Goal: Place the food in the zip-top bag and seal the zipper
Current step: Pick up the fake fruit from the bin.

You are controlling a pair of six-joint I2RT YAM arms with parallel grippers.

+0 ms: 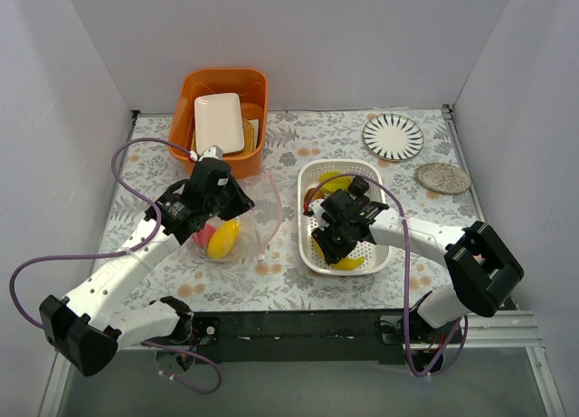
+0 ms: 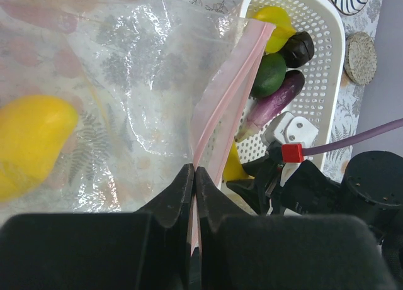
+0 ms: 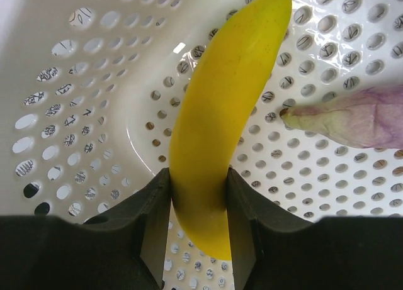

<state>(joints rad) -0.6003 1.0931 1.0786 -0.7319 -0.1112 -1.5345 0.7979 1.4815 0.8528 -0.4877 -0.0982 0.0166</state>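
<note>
The clear zip-top bag (image 1: 255, 220) lies left of the white basket (image 1: 380, 175). My left gripper (image 1: 233, 200) is shut on its pink zipper (image 2: 230, 95), pinching the strip between both fingers (image 2: 179, 189). Inside the bag (image 2: 138, 63) sit a yellow fruit (image 2: 31, 142) and a red piece (image 1: 204, 234). My right gripper (image 3: 198, 183) reaches down into the basket (image 3: 82, 82), and its two fingers press on either side of the yellow banana (image 3: 220, 114). A purple eggplant (image 3: 352, 117) lies beside it. Green (image 2: 269, 75), yellow (image 2: 274, 19) and dark brown (image 2: 297, 49) pieces rest further along.
An orange bin (image 1: 185, 100) holding a white plate (image 1: 219, 123) stands at the back left. A striped plate (image 1: 393, 136) and a round grey coaster (image 1: 442, 177) lie at the back right. White walls enclose the table on three sides.
</note>
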